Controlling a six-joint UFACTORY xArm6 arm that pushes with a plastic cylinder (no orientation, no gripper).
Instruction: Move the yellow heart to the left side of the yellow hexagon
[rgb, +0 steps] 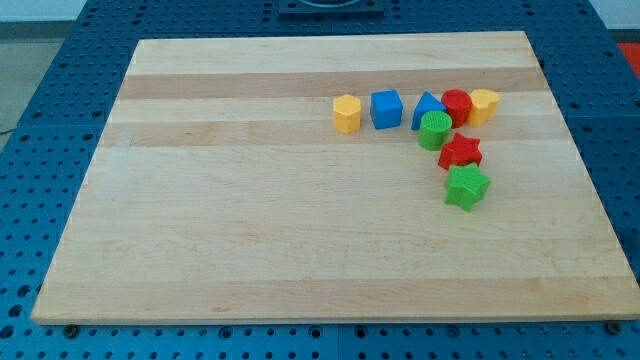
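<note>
My tip was not in view, so you could not judge its state. Yellow heart (484, 105) sat beside red cylinder (457, 104); route it around the cluster toward yellow hexagon (346, 113).

One view looks down, tilted, over the whole board (300, 250) (wood).

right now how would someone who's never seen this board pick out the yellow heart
Start at the wooden board and find the block cluster near the view's top right. The yellow heart is its rightmost block, touching the red cylinder; the yellow hexagon sits alone at the row's left end.
</note>
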